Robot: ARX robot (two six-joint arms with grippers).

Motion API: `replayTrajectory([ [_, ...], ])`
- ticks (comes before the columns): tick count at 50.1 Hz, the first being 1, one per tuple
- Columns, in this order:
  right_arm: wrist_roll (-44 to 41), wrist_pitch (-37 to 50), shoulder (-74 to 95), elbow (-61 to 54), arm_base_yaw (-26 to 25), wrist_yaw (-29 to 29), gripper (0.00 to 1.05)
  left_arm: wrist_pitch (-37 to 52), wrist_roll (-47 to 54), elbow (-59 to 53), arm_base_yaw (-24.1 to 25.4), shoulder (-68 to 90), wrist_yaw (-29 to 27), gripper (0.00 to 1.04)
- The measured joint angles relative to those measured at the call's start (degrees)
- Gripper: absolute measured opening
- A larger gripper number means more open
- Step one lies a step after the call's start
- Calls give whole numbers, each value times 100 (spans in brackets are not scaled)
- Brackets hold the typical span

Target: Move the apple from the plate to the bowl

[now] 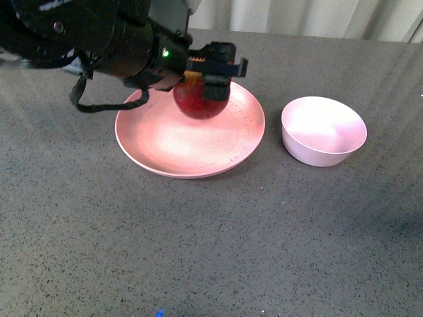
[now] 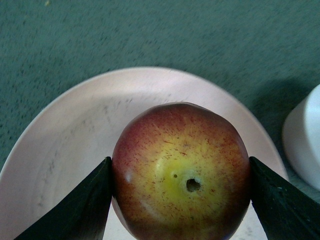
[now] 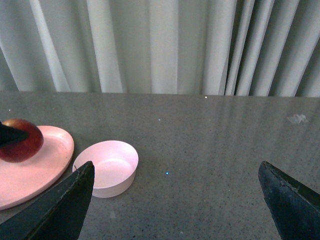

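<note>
While its jaws clamp the apple (image 1: 195,107) from both sides, the left gripper (image 1: 202,89) holds it over the far part of the plate (image 1: 165,142). The bowl (image 1: 322,150) stands apart, toward the counter's (image 1: 198,251) right edge. The right gripper's (image 3: 176,165) jaws gape wide.

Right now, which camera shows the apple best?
The left wrist view: the apple fills it, stem dimple and yellow patch sharp, between the left gripper's fingers. Front view: partly hidden by that gripper. Right wrist view: small, at the edge.
</note>
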Motion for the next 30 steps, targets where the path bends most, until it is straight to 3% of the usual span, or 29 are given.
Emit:
replayTrajectory([
  [30, 0, 0, 0, 0, 0, 0, 96, -459, -61, 1019, -1123, 63, 70, 68],
])
